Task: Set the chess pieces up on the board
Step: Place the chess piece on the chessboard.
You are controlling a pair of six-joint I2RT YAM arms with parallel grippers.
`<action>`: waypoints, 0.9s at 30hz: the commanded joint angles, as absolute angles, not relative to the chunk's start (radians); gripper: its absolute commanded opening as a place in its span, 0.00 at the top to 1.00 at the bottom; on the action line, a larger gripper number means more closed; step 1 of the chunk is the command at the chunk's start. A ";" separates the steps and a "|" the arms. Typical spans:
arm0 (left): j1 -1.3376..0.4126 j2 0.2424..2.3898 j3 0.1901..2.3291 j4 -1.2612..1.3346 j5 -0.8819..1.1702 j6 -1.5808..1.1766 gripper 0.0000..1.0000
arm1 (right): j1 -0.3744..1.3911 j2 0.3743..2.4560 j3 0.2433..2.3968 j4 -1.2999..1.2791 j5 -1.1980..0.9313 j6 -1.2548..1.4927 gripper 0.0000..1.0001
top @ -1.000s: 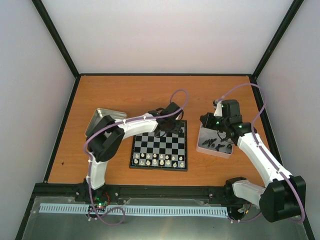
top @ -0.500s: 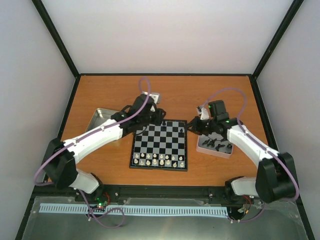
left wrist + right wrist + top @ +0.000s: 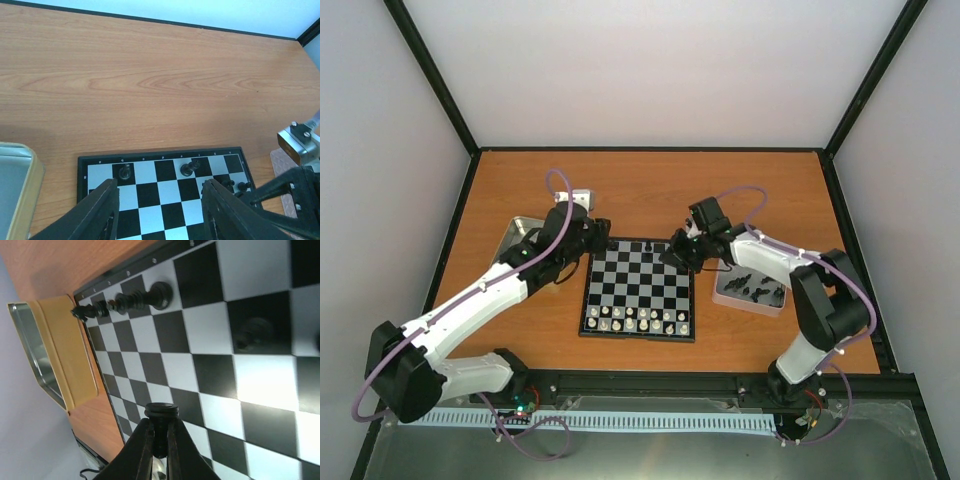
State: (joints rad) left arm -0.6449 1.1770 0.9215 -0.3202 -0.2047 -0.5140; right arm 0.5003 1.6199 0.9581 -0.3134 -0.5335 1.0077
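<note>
The board (image 3: 640,287) lies mid-table with whitish chess pieces (image 3: 638,320) in its two near rows and a few black pieces (image 3: 650,245) on the far row. My right gripper (image 3: 674,256) hovers over the board's far right corner. In the right wrist view it (image 3: 160,426) is shut on a black piece (image 3: 161,411) held above the board (image 3: 210,320). My left gripper (image 3: 596,240) is at the board's far left corner. In the left wrist view it (image 3: 160,200) is open and empty over the board (image 3: 155,200), with black pieces (image 3: 189,168) standing beyond it.
A metal tray (image 3: 518,238) lies left of the board, partly under my left arm. A second tray (image 3: 752,291) to the right holds several black pieces. The black frame rail runs along the table's near edge.
My right gripper has moved left from the right tray to the board's far right corner. My left gripper has drawn back left, off the far middle of the board to its far left corner.
</note>
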 commanded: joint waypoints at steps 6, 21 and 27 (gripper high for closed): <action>-0.634 1.146 0.909 -0.316 -0.221 -0.483 0.52 | 0.566 1.760 1.078 -0.320 -0.463 1.128 0.97; -0.632 1.153 0.884 -0.299 -0.204 -0.479 0.52 | 0.579 1.834 1.133 -0.393 -0.409 1.163 0.96; -0.632 1.157 0.883 -0.302 -0.202 -0.477 0.52 | 0.580 1.835 1.129 -0.408 -0.397 1.168 0.94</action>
State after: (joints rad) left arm -0.6365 1.1637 0.8814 -0.3214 -0.2073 -0.4984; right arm 0.5694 1.8267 1.1103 -0.3782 -0.4194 1.1492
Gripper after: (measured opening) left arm 0.484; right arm 0.059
